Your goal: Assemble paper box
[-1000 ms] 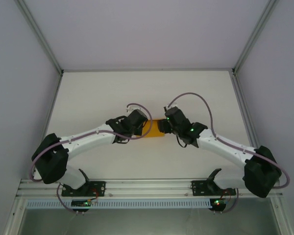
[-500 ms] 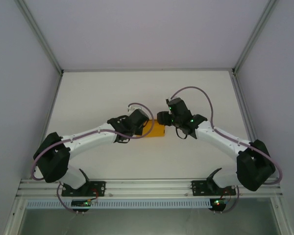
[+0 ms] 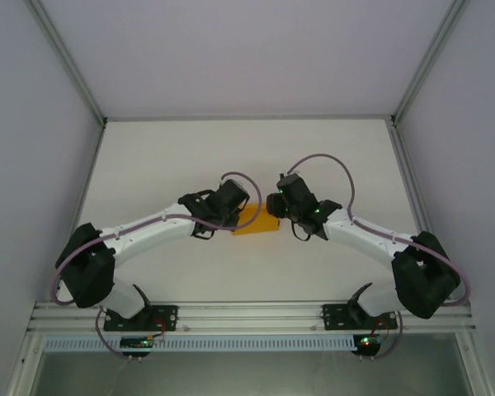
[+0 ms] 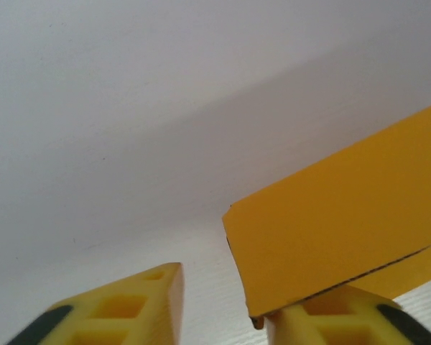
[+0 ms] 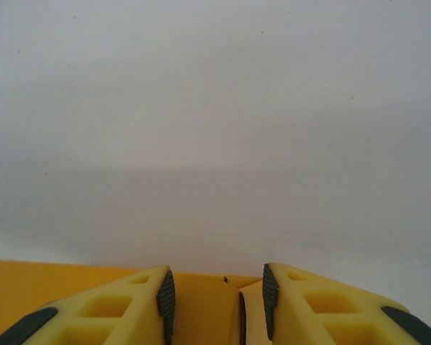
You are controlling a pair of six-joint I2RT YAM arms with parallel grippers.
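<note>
The paper box [image 3: 256, 223] is an orange-yellow card piece lying mid-table between the two arms. My left gripper [image 3: 236, 205] is at its left end and my right gripper [image 3: 278, 205] at its right end. In the left wrist view the left gripper [image 4: 226, 302] is open; a box panel [image 4: 337, 223] rests against the right finger [image 4: 330, 323], and the gap between the fingers is bare. In the right wrist view the right gripper [image 5: 215, 277] has the box's card [image 5: 201, 302] filling the space between its pads [image 5: 165, 298], with a fold seam showing there.
The white table [image 3: 173, 165] stretches behind and to both sides of the box. Grey enclosure walls [image 3: 33, 124] rise left and right, and the aluminium base rail [image 3: 247, 313] runs along the near edge.
My left gripper has opened and let go of the box. The right gripper has narrowed onto the box's right end. The box has shifted and tilted slightly.
</note>
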